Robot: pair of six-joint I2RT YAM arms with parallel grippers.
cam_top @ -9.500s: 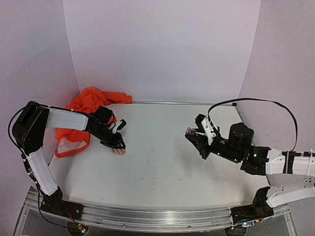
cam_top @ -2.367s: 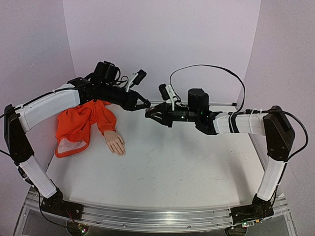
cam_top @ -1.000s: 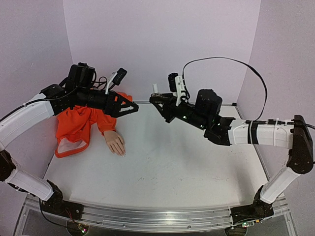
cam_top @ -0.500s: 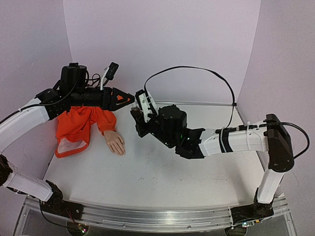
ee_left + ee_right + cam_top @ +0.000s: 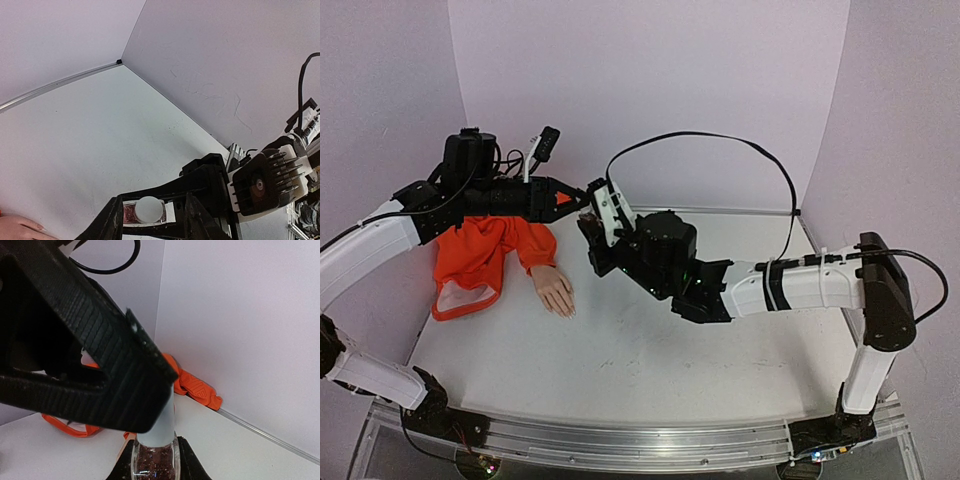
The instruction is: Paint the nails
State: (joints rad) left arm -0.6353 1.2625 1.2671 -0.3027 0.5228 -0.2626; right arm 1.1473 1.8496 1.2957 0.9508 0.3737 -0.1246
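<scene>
In the last second my right claw [image 5: 590,235], clamped on the bottle [image 5: 152,459], has reached my left claw [image 5: 579,197], whose jaws stand apart astride the cap [image 5: 147,209]; I judge uncapping next, painting not begun.

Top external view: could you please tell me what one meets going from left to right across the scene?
Orange sleeve → mannequin hand → right arm's fingers → right arm's black wrist housing → right arm's elbow.
</scene>
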